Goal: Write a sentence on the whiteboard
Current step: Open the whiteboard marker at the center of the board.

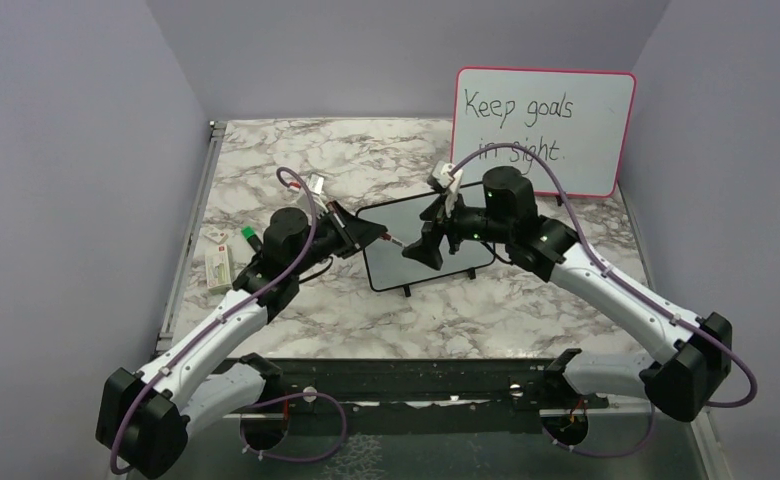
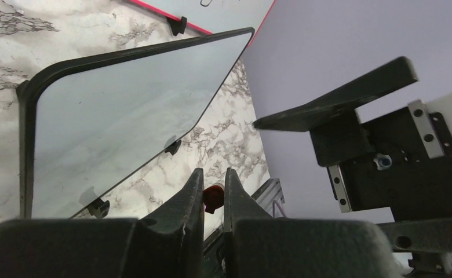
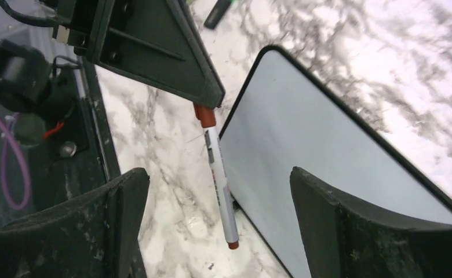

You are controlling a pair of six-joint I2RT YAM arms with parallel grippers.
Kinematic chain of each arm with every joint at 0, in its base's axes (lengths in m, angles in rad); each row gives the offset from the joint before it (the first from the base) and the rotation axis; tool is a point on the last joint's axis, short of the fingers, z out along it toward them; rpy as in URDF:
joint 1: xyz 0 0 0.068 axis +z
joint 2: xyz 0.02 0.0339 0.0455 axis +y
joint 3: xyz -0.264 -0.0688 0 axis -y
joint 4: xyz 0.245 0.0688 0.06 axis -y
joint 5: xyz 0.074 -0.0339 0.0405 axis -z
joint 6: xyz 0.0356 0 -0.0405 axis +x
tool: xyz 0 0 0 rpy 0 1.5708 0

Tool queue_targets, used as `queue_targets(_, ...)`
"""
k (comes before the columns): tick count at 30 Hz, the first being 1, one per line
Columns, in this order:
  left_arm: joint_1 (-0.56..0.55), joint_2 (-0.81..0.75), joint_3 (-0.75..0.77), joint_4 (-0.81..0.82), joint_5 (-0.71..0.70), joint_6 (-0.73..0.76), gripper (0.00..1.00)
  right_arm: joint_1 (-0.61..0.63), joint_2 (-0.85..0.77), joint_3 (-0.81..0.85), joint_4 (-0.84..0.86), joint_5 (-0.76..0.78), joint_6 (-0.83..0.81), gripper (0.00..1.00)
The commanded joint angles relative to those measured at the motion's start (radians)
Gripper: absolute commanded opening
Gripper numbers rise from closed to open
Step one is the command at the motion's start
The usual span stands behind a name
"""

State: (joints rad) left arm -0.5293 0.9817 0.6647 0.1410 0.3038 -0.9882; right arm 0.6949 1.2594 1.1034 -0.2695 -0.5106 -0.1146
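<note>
Slim marker (image 3: 219, 179) pinched beside glossy, round-cornered whiteboard (image 3: 322, 150)

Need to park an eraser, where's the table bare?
Bare marble behind the whiteboard, left of the pink board; also the strip between whiteboard and arm bases. Crowded: over the whiteboard, where left gripper with marker meets right gripper, and around the boxes at left edge.
</note>
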Motion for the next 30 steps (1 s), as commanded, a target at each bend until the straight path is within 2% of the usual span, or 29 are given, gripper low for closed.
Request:
queue_targets(1,0.003,-0.063,-0.031,0.066,-0.076,-0.055,0.00,0.006,-0.093,-0.072,0.225,0.091,0.127,1.00)
queue_targets(7,0.003,-0.125,-0.094,0.106,-0.134,-0.120,0.00,0.006,-0.145,-0.138,0.333,0.167,0.247,1.00)
queue_targets(10,0.003,-0.160,-0.121,0.120,-0.167,-0.147,0.00,0.006,-0.189,-0.221,0.432,0.280,0.367,1.00)
queue_targets(15,0.003,-0.218,-0.155,0.131,-0.227,-0.190,0.00,0.006,-0.223,-0.317,0.565,0.335,0.464,1.00)
queue_targets(21,0.003,-0.250,-0.172,0.139,-0.272,-0.220,0.00,0.006,-0.187,-0.328,0.555,0.342,0.600,1.00)
queue_targets(23,0.003,-0.249,-0.172,0.145,-0.269,-0.225,0.00,0.006,-0.178,-0.338,0.571,0.299,0.626,1.00)
queue_targets(27,0.003,-0.249,-0.181,0.176,-0.267,-0.250,0.00,0.007,-0.163,-0.429,0.797,0.229,0.736,0.99)
queue_targets(30,0.003,-0.243,-0.176,0.186,-0.253,-0.253,0.00,0.006,-0.133,-0.452,0.887,0.195,0.789,0.93)
